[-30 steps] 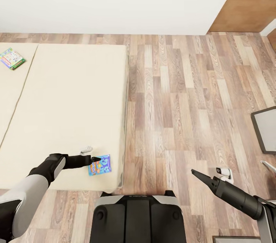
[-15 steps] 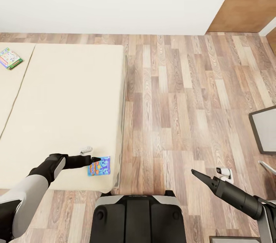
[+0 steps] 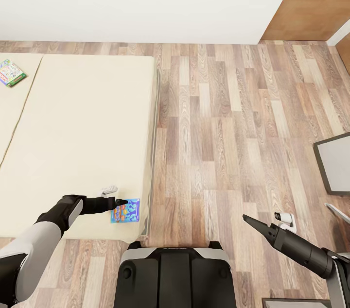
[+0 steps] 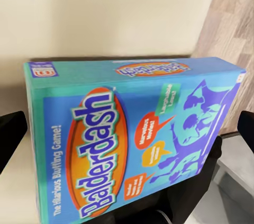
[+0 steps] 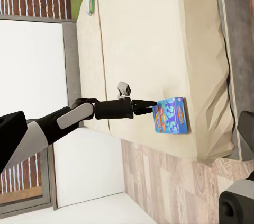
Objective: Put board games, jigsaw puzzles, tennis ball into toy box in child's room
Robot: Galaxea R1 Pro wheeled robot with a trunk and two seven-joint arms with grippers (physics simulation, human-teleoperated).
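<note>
The blue board game hangs flat over the near right corner of the cream bed, and my left gripper is shut on its left edge. Up close it is a blue "Balderdash" box spanning the space between the two fingers. A pale green board game lies far off on the bed's other pad, also visible as a small box. My right gripper hovers over the wood floor, open and holding nothing. The table, toy box, puzzles and tennis ball are out of view.
A white wall runs along the far side, with a brown wooden panel at the top right. A light grey slab with a dark rim juts in at the right edge. My dark base sits at the bottom.
The whole picture has slid a little left, so the camera moved. Both arms and the blue board game keep their place in the view, so the game now sits nearer the bed's right edge.
</note>
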